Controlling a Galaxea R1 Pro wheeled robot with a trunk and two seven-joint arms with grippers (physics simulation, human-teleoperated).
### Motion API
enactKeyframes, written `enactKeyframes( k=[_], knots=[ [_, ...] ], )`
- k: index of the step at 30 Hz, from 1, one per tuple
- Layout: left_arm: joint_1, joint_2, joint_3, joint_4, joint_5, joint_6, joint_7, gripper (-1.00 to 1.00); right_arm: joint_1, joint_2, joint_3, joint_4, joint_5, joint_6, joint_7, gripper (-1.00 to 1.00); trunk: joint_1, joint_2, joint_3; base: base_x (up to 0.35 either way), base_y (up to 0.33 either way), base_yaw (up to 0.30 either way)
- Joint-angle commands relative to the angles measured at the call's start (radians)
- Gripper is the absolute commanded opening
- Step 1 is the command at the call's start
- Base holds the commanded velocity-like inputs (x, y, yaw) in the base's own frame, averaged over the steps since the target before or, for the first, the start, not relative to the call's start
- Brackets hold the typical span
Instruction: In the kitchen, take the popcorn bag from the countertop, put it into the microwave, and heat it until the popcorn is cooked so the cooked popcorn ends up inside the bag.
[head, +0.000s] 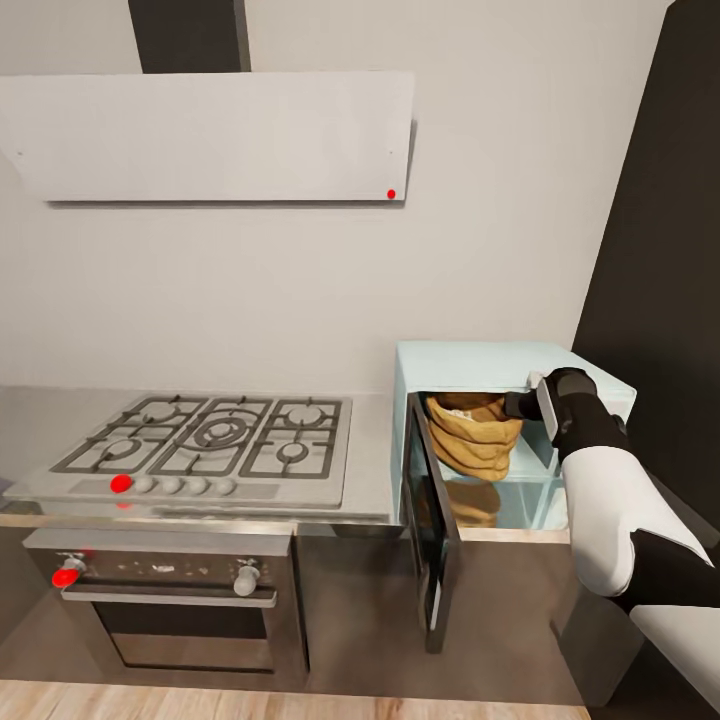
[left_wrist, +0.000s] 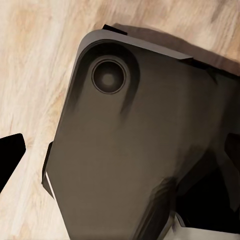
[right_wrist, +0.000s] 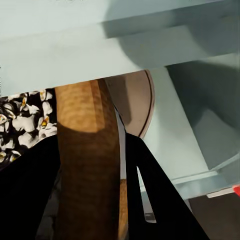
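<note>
From our head camera we see the mint-blue microwave (head: 470, 362) standing on the grey tabletop (head: 372, 470) at the right end, against the pale wall and beside a dark tall cabinet (head: 660, 250). Its dark glass door (head: 430, 520) is swung open toward us. Inside the cavity sits the golden-brown popcorn bag (head: 475, 435), leaning a little, with its reflection on the shiny floor of the cavity.

Our right arm (head: 600, 490) reaches into the opening from the right, and the right pincer (head: 522, 404) is at the bag's upper rim. From the right wrist camera the bag (right_wrist: 90, 165) runs between the two dark fingers (right_wrist: 150, 195), which close narrowly on its wall, so the pincer is holding the bag. Beside the bag's wall we see white popped popcorn (right_wrist: 22, 125), and behind it the round brown turntable (right_wrist: 135, 100) and the pale inner wall of the microwave (right_wrist: 165, 130).

To the left of the microwave lies the gas hob (head: 210, 440) with its row of knobs, and under it the steel oven (head: 170, 600). A flat white hood (head: 210, 135) hangs on the wall above.

Our left wrist camera looks down on the wood floor (left_wrist: 35, 65) and a dark part of our own base (left_wrist: 135, 150); whether the left pincer is wide or narrow we cannot tell.
</note>
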Motion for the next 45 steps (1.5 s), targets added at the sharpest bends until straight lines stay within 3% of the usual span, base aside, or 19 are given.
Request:
enactKeyframes(
  k=[1,4,5,23,28,32,35,37,39,42,45],
  knots=[
    [0.000,0.000,0.007,-0.001,-0.001,-0.002,0.001,1.00,0.000,0.000,-0.002,0.014,0.068,0.002,0.007,-1.00,0.000,0.000,-0.001,0.000,0.000,0.000],
    [0.000,0.000,0.007,-0.001,-0.002,-0.002,0.001,1.00,0.000,0.000,-0.002,0.014,0.068,0.002,0.008,-1.00,0.000,0.000,-0.001,0.038,0.000,0.000],
    [0.000,0.000,0.007,-0.001,-0.002,-0.002,0.001,1.00,0.000,0.000,-0.002,0.014,0.068,0.002,0.007,1.00,0.000,0.000,-0.001,0.036,0.000,0.000],
    [0.000,-0.002,0.010,-0.001,-0.002,-0.002,0.002,1.00,0.000,-0.003,-0.002,-0.020,0.064,0.017,0.026,1.00,0.000,0.000,-0.001,-0.071,0.000,0.000],
    [0.000,-0.002,0.009,-0.001,-0.002,-0.002,0.002,1.00,0.000,0.003,-0.002,-0.120,0.063,0.047,0.061,1.00,0.000,0.000,-0.001,-0.341,0.000,0.000],
    [0.000,-0.002,0.008,-0.001,-0.002,-0.002,0.001,1.00,0.000,0.009,-0.003,-0.260,0.062,0.092,0.143,1.00,0.000,0.000,-0.001,-0.342,0.000,0.000],
    [0.000,-0.002,0.008,-0.001,-0.002,-0.002,0.001,1.00,0.003,0.011,-0.003,-0.282,0.062,0.123,0.171,1.00,0.000,0.000,-0.001,-0.239,0.000,0.000],
    [0.000,-0.002,0.008,-0.001,-0.002,-0.002,0.001,1.00,0.049,0.012,-0.002,-0.282,0.064,0.118,0.176,1.00,0.000,0.000,-0.001,-0.057,0.000,0.000],
    [0.000,-0.002,0.008,-0.001,-0.002,-0.002,0.001,1.00,0.136,0.018,0.003,-0.284,0.064,0.087,0.179,1.00,0.000,0.000,-0.001,-0.015,0.000,0.000],
    [0.000,-0.002,0.008,-0.001,-0.002,-0.002,0.001,1.00,0.246,0.065,0.006,-0.285,0.065,-0.048,0.179,1.00,0.000,0.000,-0.001,-0.002,0.000,0.000],
    [0.000,-0.002,0.008,-0.001,-0.002,-0.002,0.001,1.00,0.277,0.097,0.007,-0.285,0.066,-0.075,0.185,1.00,0.000,0.000,-0.001,0.000,0.000,0.000]
  ],
)
